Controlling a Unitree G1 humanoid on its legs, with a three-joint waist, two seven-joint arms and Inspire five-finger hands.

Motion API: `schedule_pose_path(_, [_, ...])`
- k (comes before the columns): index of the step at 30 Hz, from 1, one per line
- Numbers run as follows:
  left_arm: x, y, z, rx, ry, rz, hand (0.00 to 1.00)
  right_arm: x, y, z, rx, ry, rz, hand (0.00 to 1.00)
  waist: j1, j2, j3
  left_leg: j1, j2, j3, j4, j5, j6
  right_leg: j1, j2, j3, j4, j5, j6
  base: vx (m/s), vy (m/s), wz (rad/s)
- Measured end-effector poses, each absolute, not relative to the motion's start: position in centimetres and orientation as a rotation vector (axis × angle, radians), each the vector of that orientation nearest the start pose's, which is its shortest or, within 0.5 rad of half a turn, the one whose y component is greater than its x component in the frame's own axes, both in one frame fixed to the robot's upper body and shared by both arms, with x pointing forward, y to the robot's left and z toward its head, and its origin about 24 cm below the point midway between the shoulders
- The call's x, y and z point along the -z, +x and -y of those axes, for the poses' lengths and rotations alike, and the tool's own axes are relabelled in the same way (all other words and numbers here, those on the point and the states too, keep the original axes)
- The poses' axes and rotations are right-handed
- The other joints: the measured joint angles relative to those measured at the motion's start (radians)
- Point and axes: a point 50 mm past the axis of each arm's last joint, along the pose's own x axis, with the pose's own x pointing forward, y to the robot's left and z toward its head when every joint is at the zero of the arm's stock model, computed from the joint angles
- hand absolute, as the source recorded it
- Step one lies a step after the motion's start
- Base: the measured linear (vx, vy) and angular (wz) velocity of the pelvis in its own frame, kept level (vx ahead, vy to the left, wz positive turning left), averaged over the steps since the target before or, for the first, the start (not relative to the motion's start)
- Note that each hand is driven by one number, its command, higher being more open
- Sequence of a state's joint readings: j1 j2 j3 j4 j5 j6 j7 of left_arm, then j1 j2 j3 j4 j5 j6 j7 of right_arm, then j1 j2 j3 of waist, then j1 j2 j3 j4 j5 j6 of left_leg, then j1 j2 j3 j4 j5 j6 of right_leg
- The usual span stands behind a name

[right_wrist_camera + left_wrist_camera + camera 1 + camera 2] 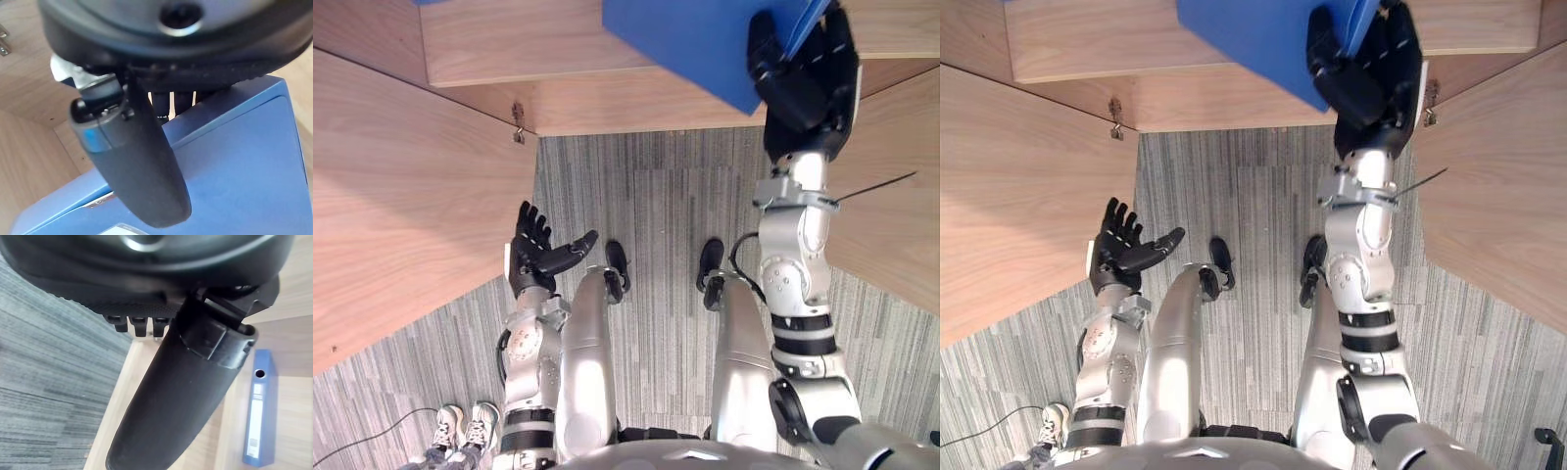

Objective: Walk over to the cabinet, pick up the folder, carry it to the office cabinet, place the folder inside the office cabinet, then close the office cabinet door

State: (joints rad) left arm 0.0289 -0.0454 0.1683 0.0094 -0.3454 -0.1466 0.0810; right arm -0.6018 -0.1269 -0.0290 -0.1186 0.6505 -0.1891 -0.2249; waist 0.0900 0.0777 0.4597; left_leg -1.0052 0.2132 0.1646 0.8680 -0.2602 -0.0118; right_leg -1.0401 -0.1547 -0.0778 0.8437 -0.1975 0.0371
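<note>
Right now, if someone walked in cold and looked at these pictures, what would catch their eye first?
The bright blue folder stands out at the top of the head views, gripped at its edge by the right robot hand in front of the wooden cabinet. Lower on the robot's left, the left robot hand is raised, open and holding nothing, beside the cabinet's open door above grey carpet.

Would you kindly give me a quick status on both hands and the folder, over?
Right hand shut on blue folder, over the cabinet shelf. Left hand open, beside the open left door. Right door open too; nothing blocking.
</note>
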Motion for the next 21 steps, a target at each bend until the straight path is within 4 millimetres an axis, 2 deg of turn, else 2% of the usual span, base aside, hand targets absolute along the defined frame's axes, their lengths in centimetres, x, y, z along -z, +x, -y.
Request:
schedule_pose_path(3, [-4.9, 24.1, -19.2, -0.284, -0.385, 0.150, 1.00, -25.5, 31.1, 14.8, -0.099, 0.688, 0.769, 0.00, 0.009, 0.002, 0.001, -0.034, -0.001, -0.013, 0.020, -0.001, -0.002, -0.031, -0.004, -0.006, 0.023, -0.010, -0.003, -0.03, 0.001, 0.11])
schedule_pose_path(10, [-6.2, 24.0, -18.3, -0.232, -0.397, 0.201, 1.00, -26.3, 33.1, 14.5, -0.112, 0.788, 0.704, 0.00, 0.011, 0.002, 0.009, -0.121, 0.004, -0.036, 0.090, -0.007, -0.012, -0.111, -0.008, -0.010, 0.096, -0.023, -0.008, -0.03, 0.021, 0.04])
schedule_pose_path(16, [-6.5, 23.8, -18.3, -0.230, -0.395, 0.214, 1.00, -27.1, 34.7, 14.2, -0.126, 0.895, 0.642, 0.00, 0.012, 0.004, 0.013, -0.150, 0.008, -0.044, 0.111, -0.006, -0.013, -0.137, -0.007, -0.013, 0.116, -0.023, -0.008, -0.05, 0.034, 0.00])
schedule_pose_path(21, [-6.8, 23.9, -17.6, -0.191, -0.394, 0.217, 1.00, -29.1, 35.8, 14.4, -0.137, 1.028, 0.625, 0.00, 0.018, 0.005, 0.014, -0.173, 0.007, -0.055, 0.106, 0.003, -0.018, -0.152, -0.009, -0.026, 0.112, -0.022, -0.010, -0.01, 0.037, 0.05])
